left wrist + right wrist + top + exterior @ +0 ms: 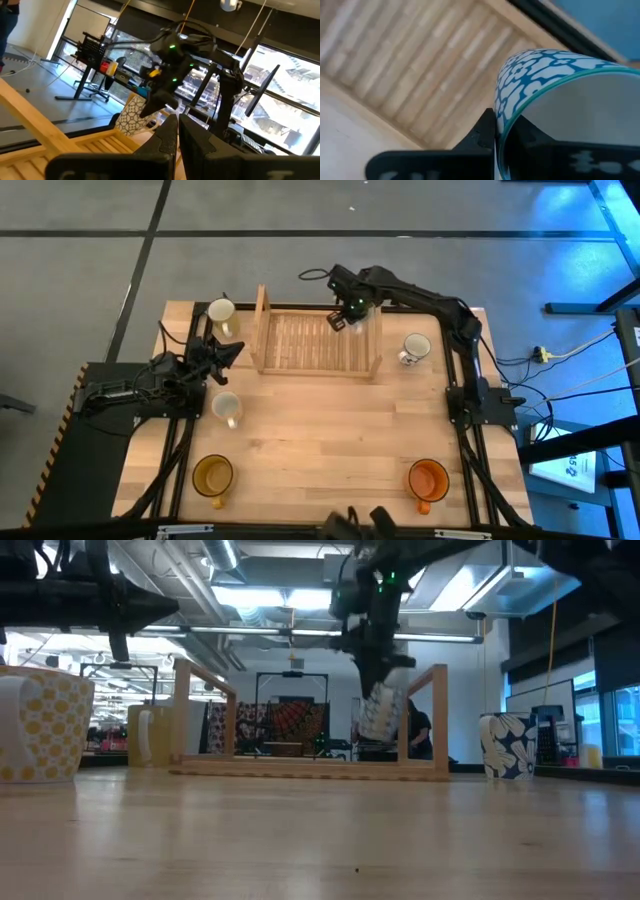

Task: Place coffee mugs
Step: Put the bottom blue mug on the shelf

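Note:
My right gripper (345,317) is shut on a white mug with a blue pattern (535,75), over the far right part of the wooden slatted rack (315,345). The mug also shows in the low view (380,712) and in the left wrist view (132,116). My left gripper (228,352) is shut and empty, just left of the rack. Standing on the table are a pale mug (221,313), a white mug (227,408), a flowered white mug (415,348), an amber mug (213,475) and an orange mug (428,478). My right gripper holds the patterned mug by its rim wall (501,116), with one finger inside the mug and one outside. The fingers come from above. The mug hangs tilted below the gripper (380,712), lifted clear of the rack's slats.
The rack has upright end frames at its left (262,325) and right (376,340). The amber and orange mugs stand near the front edge. The middle of the table (320,430) is bare wood.

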